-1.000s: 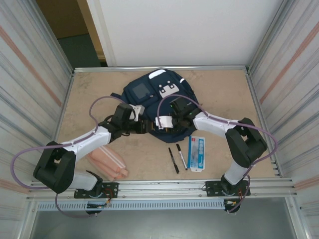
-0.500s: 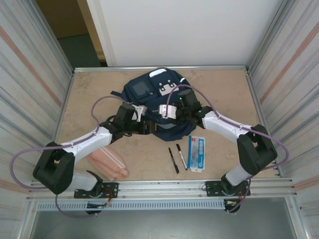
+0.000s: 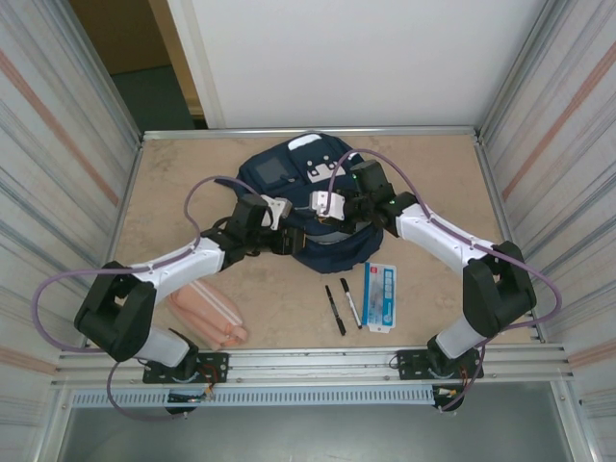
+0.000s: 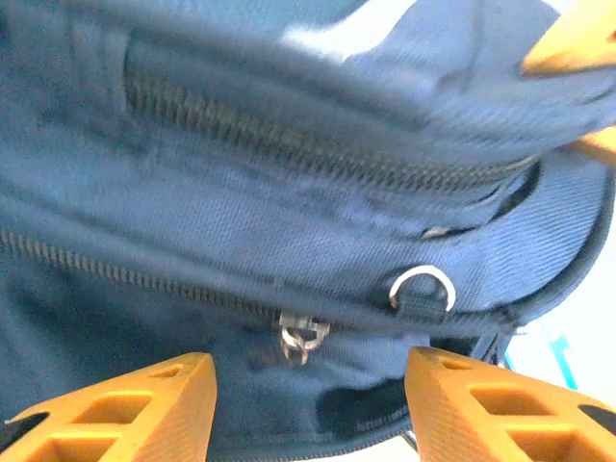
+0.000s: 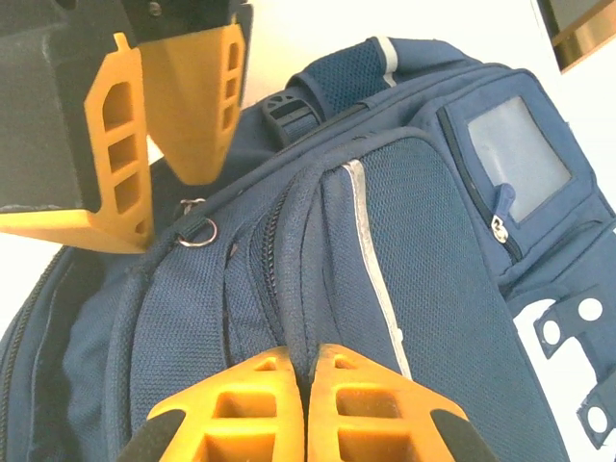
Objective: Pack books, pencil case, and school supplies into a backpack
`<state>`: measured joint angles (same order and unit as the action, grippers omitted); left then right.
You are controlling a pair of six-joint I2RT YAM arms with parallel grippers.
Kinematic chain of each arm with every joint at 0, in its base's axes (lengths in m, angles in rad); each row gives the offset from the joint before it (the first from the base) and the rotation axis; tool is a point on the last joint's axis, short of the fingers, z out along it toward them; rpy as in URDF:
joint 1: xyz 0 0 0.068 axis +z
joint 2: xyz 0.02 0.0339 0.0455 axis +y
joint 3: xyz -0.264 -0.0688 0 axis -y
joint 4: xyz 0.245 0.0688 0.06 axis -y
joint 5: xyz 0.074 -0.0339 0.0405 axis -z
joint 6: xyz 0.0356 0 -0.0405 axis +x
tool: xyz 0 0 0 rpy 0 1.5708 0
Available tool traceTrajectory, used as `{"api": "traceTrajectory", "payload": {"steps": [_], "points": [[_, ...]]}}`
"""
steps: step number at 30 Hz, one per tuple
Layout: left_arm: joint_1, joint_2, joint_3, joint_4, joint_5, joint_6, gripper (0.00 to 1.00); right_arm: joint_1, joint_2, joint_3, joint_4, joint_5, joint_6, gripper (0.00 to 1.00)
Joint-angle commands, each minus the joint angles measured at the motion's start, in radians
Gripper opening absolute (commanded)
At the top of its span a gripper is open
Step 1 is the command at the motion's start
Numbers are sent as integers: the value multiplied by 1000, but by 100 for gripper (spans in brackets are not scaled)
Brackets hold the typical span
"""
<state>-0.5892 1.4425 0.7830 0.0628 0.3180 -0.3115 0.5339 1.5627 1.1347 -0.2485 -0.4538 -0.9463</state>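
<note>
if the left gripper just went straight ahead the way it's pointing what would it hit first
Probably the backpack: the left gripper faces its navy fabric, jaws open, a metal zipper pull centred between them. That pull or the cloth around it comes first, though depth is unclear.

My desk (image 3: 183, 183), loaded.
I see backpack (image 3: 327, 253) at twelve, pencil case (image 3: 207, 316) at seven, pens (image 3: 335, 309) and box (image 3: 380, 295) at five.

The backpack (image 3: 337, 252) is navy blue with white and grey front patches and a thin pale stripe; the counter (image 3: 192, 173) is mottled beige. The pencil case (image 3: 207, 313) is translucent salmon pink with a pale stripe, the pens (image 3: 335, 310) black with white marks, the box (image 3: 380, 296) blue and white with a red corner mark. The left arm's fingers (image 4: 125, 409) and the right arm's fingers (image 5: 375, 404) are orange
</note>
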Motion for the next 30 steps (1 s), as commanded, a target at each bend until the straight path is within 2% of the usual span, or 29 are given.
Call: {"api": "traceTrajectory", "payload": {"steps": [1,3,4,6,9,10,11,12,17,20,26,30], "points": [[14,-7,-101,247,39,180,50,-8,-45,46,-29,-95,5,0],[32,6,-129,344,86,220,39,-10,-50,40,-34,-122,-5,0],[46,17,-124,357,152,246,35,-11,-49,37,-34,-132,-9,0],[63,49,-105,352,283,305,32,-12,-45,46,-49,-140,-12,0],[63,90,-71,289,328,358,26,-13,-59,46,-68,-143,-15,0],[63,97,-77,296,327,369,17,-17,-63,39,-66,-146,-20,0],[65,100,-85,309,328,372,3,-19,-66,34,-67,-148,-23,0],[69,102,-88,313,336,369,0,-23,-68,30,-69,-144,-26,0],[73,78,-101,253,320,359,0,-49,-96,2,-78,-107,-42,0],[85,31,-136,229,257,377,0,-96,-119,-23,-80,-124,-57,0],[187,-7,-171,274,156,322,0,-142,-167,-37,-107,-118,-111,0],[218,16,-144,260,161,324,0,-143,-175,-40,-87,-144,-97,0]]}}
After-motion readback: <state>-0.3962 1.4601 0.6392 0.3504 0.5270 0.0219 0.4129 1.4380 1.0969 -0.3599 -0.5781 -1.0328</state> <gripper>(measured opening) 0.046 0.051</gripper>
